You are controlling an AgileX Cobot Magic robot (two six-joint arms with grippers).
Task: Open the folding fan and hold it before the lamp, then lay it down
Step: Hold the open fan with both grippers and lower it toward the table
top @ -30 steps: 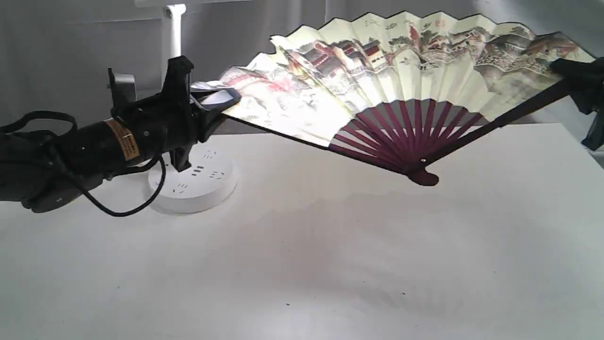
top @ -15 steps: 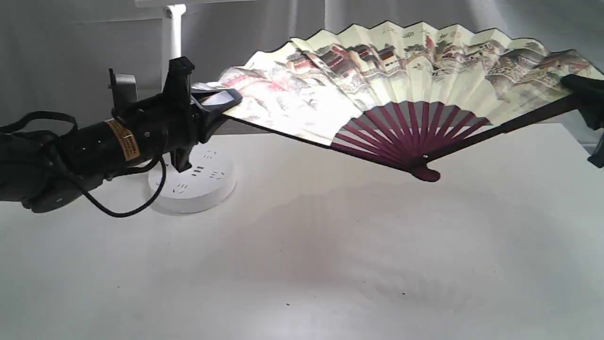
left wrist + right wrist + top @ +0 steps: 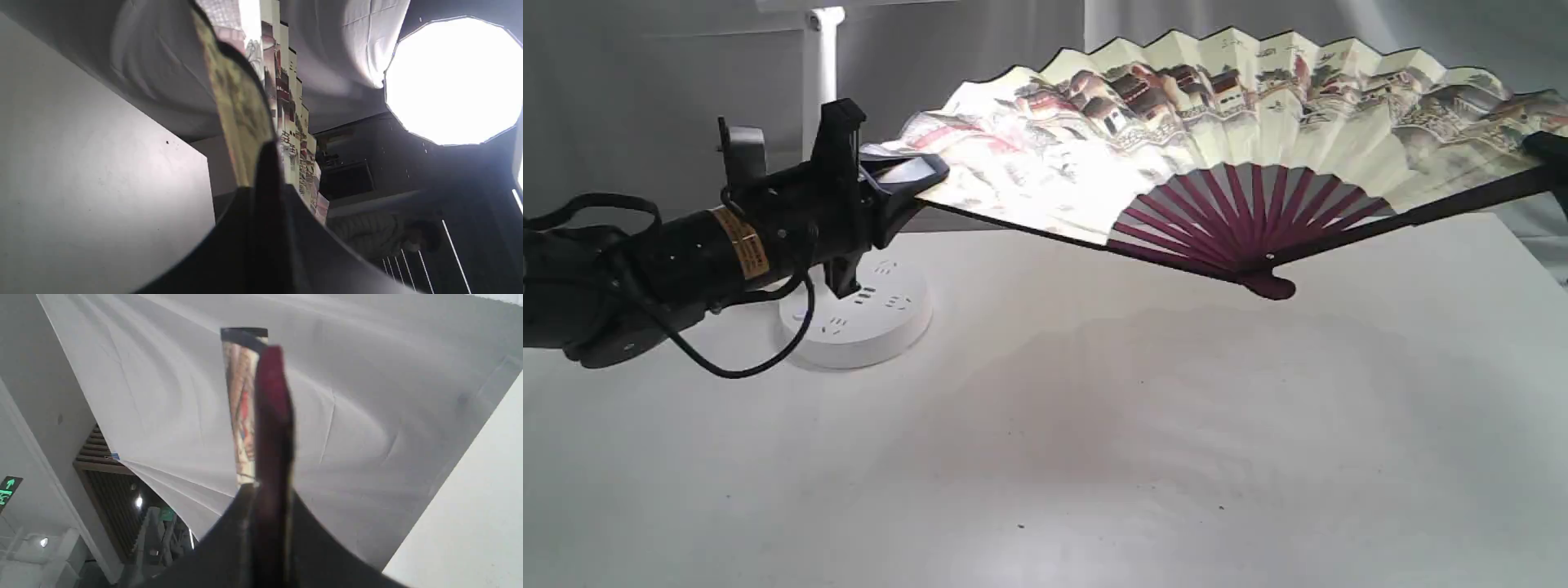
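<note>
The folding fan (image 3: 1241,106) is held spread and aloft beside the lamp (image 3: 822,90). One guard is clamped by the left gripper (image 3: 916,175) nearest the lamp, the other by the right gripper (image 3: 1552,150) far from it. The paper is judged light and tear-prone, so only the stiff guards should be gripped.

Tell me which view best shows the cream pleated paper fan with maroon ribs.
The exterior view: the cream pleated paper fan is spread wide there, painted leaf and maroon ribs facing the camera. The left wrist view catches only pleats edge-on; the right wrist view, one maroon guard and a paper strip.
</note>
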